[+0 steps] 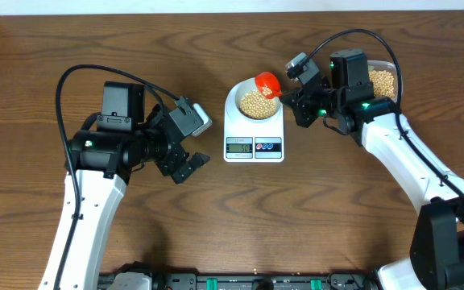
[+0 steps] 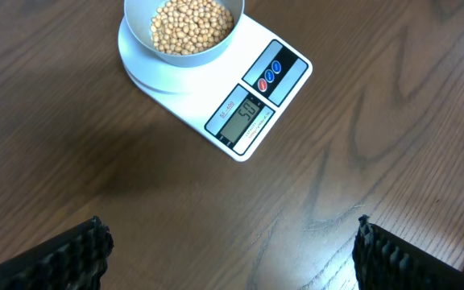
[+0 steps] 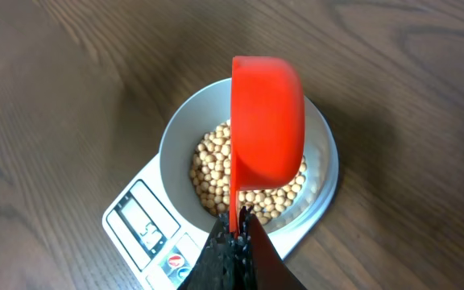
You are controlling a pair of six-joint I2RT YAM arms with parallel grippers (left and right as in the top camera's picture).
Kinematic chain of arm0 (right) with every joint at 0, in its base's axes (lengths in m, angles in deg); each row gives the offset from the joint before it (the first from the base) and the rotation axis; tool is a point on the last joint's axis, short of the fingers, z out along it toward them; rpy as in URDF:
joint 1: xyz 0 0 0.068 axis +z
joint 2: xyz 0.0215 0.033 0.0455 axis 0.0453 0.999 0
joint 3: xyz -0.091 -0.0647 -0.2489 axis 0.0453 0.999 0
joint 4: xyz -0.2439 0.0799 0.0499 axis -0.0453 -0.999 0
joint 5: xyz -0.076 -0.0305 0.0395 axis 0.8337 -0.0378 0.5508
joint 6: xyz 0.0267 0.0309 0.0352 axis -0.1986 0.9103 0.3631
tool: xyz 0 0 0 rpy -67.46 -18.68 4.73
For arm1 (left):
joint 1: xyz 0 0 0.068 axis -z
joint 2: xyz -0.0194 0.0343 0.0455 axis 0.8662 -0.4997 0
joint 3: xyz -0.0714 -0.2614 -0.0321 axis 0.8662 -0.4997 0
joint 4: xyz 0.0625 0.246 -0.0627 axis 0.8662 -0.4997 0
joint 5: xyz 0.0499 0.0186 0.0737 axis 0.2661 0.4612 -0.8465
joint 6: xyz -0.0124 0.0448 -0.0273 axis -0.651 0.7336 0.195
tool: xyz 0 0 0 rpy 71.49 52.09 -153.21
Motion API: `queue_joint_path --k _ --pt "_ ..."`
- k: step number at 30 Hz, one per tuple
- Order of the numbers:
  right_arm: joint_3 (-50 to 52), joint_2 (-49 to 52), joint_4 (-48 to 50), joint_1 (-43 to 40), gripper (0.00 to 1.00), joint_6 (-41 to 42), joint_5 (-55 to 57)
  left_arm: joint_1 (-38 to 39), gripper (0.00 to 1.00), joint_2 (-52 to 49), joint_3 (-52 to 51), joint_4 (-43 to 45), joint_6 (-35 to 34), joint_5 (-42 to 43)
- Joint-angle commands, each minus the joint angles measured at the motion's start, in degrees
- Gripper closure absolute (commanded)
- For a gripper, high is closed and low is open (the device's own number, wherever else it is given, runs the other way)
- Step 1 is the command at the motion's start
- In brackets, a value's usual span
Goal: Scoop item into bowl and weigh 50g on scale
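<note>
The pale bowl (image 1: pixel 239 97) sits on the white scale (image 1: pixel 254 147), holding tan beans (image 1: pixel 257 105). My right gripper (image 1: pixel 292 96) is shut on the handle of a red scoop (image 1: pixel 267 84), tilted on its side over the bowl's right rim. In the right wrist view the scoop (image 3: pixel 267 121) hangs above the beans (image 3: pixel 212 173) in the bowl (image 3: pixel 180 133), gripper (image 3: pixel 238 229) below it. My left gripper (image 1: pixel 190 167) is open and empty, left of the scale. The left wrist view shows the bowl (image 2: pixel 139 20), the scale's display (image 2: pixel 244 117) and the open fingers (image 2: pixel 232 254).
A clear plastic tub (image 1: pixel 383 80) with more beans stands at the back right, behind my right arm. The table is dark brown wood.
</note>
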Motion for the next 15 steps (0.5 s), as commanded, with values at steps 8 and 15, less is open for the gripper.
queue_joint_path --k 8,15 --pt "0.20 -1.44 1.57 0.28 0.99 1.36 -2.86 -0.31 0.02 0.79 0.90 -0.15 -0.28 -0.13" --pt "0.20 -1.46 2.89 -0.13 0.99 5.55 -4.87 -0.31 0.02 0.79 0.90 -0.15 -0.28 -0.13"
